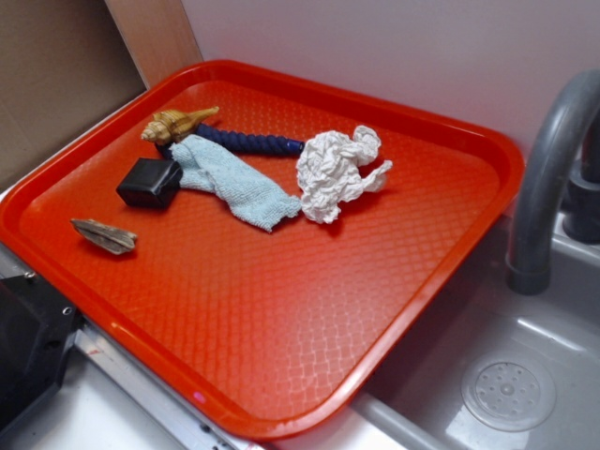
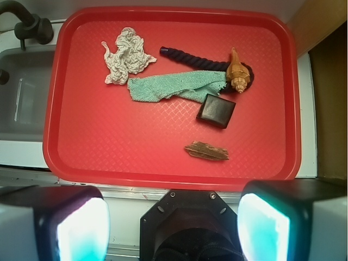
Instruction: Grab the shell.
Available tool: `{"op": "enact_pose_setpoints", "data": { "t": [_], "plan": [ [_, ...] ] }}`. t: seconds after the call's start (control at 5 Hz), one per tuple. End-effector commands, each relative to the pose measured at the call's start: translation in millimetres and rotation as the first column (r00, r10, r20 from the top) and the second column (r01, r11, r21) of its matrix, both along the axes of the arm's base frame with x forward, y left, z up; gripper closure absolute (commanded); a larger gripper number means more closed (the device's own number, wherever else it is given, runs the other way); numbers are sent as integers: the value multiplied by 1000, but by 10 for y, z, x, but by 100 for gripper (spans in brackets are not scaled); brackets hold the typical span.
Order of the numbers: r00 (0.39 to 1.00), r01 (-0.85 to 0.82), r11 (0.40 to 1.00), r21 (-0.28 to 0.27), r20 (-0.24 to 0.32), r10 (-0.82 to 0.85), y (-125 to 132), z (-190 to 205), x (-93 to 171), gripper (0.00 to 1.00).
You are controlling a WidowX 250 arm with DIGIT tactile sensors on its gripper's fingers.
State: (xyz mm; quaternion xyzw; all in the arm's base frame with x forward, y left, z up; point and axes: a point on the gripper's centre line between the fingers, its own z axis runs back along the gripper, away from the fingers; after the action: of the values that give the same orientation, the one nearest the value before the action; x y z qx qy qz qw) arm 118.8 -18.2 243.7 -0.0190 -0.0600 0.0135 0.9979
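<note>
a: where do you see the shell now?

b: look at the far corner of the red tray. the shell lies there on its side, its knobbly end toward the black block and its pointed tail toward the tray rim. it rests on the end of the dark blue rope, and the light green cloth touches it from the side.

a: and your gripper, what does it do?

b: in the wrist view you see the two fingers wide apart at the bottom edge, with nothing between them. they hang outside the tray, on the near side, well apart from the shell.

a: what else lies on the tray?

b: the white crumpled paper sits past the other end of the blue rope. the flat brown shard lies alone, near the block. beside the tray you see the grey sink with its faucet.
</note>
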Motion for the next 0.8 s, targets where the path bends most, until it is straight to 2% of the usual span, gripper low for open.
{"op": "enact_pose_setpoints", "data": {
  "t": [0.0, 0.2, 0.4, 0.6],
  "plan": [
    [1000, 0, 1000, 0, 0, 0, 0, 0, 0, 0],
    [996, -27, 999, 39, 86, 24, 143, -253, 145, 0],
    [992, -71, 994, 87, 114, 61, 318, -524, 336, 0],
    [985, -121, 989, 81, 135, 109, 576, -826, 648, 0]
  ]
}}
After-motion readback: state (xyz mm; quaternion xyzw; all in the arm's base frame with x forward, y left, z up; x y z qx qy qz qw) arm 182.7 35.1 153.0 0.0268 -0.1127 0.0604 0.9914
